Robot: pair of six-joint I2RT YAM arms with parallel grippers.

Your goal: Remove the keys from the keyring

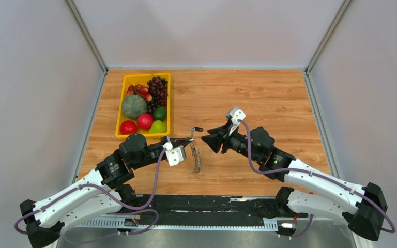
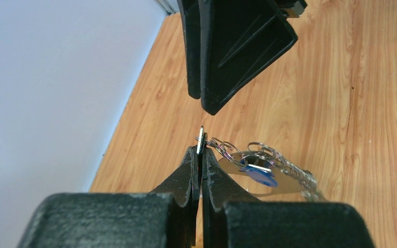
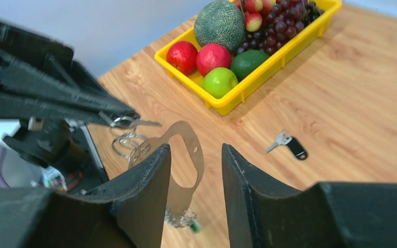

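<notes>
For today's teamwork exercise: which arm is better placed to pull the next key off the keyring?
Right, probably: the right gripper is open, facing the keyring, while the left gripper is shut, holding it.

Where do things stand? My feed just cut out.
Left gripper shut on keyring, bunch hanging. Right gripper open, close by. One black key and one silver key off, on table. Fruit tray well aside.

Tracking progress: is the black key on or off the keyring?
Off. The black key lies with a silver key on the table, apart from the keyring held in the left gripper.
</notes>
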